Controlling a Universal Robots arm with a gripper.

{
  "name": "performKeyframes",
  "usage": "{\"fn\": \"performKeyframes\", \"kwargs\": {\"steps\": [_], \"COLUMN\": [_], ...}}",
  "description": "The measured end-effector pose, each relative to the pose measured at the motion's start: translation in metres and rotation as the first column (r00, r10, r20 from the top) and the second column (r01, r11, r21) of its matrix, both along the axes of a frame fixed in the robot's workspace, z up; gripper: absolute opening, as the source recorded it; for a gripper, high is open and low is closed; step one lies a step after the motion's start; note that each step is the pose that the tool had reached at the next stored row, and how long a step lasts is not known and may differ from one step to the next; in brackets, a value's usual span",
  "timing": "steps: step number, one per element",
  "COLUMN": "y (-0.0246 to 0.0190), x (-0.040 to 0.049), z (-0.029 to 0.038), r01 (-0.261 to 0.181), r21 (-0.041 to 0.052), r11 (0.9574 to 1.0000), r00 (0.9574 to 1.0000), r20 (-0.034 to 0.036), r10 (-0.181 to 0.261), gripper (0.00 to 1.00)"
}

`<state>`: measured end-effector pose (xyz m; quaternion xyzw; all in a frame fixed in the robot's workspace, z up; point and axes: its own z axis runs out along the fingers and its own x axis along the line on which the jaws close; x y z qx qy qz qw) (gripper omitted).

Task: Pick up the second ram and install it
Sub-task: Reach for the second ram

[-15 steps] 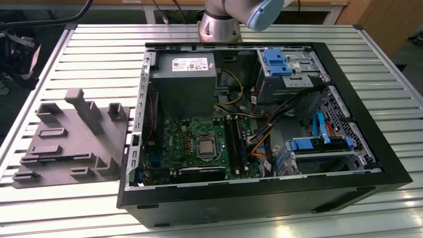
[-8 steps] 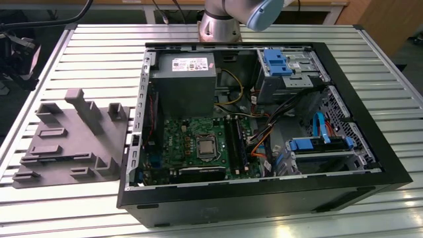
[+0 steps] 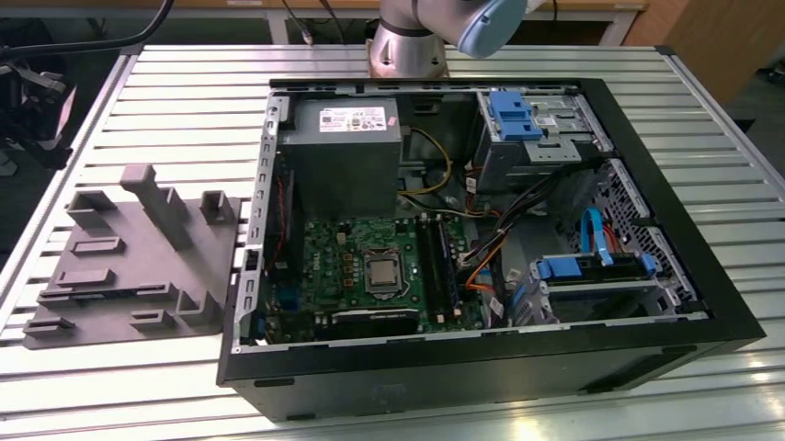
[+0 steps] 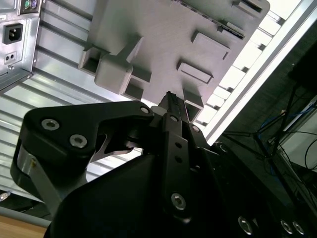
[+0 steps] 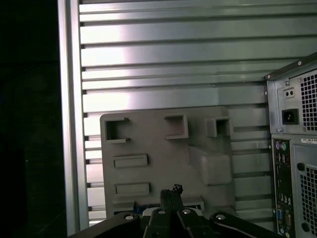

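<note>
In both wrist views my gripper (image 4: 171, 98) (image 5: 171, 190) hangs well above the grey moulded tray (image 5: 158, 144) (image 4: 163, 34). Its two black fingers are pressed together, shut, with nothing showing between them. In the exterior view the tray (image 3: 135, 266) lies on the slatted table on the exterior view's left, beside the open computer case (image 3: 491, 354). The long black memory slots (image 3: 438, 266) run beside the processor on the green motherboard (image 3: 344, 262). The second ram is hidden. A small bluish patch (image 5: 142, 210) at the tray's edge is mostly covered by the gripper body.
The arm's base (image 3: 411, 41) stands behind the case. The case's back panel with ports (image 5: 292, 148) (image 4: 15, 39) rises close beside the tray. Upright posts (image 3: 165, 207) stick up from the tray. The table's edge rail (image 5: 69, 114) borders a dark drop.
</note>
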<state>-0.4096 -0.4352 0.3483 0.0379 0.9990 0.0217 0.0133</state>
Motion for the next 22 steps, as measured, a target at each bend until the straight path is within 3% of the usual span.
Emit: {"fn": "performKeyframes", "kwargs": {"steps": [22], "y": [-0.0021], "x": [-0.0025], "z": [-0.0061], "r01": [0.0], "r21": [0.0], "r11": [1.0], "r00": [1.0], "r20": [0.0], "r10": [0.0], "gripper": [0.11]}}
